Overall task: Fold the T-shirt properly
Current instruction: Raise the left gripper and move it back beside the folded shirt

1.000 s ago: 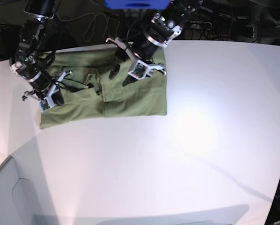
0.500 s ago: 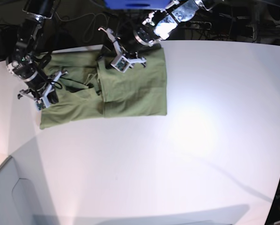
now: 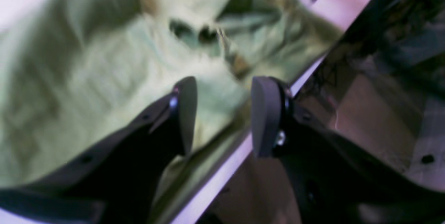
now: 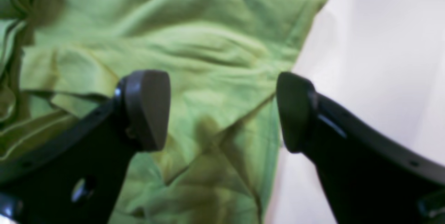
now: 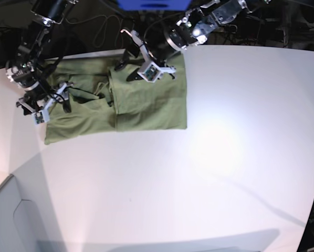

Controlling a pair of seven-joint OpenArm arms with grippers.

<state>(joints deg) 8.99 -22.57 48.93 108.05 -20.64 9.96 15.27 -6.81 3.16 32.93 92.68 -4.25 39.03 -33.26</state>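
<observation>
Hovering over the T-shirt [image 5: 146,107], both arms; fingers [image 4: 147,107] parted, grasping nothing.

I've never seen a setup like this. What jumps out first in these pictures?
The olive-green cotton T-shirt stands out first: it lies partly folded at the far left of the broad white table, one half lapped over the other. Two black robot arms lean over it from the far edge, the left gripper above its far edge and the right gripper at its other end. Both grippers are open, holding nothing.
</observation>
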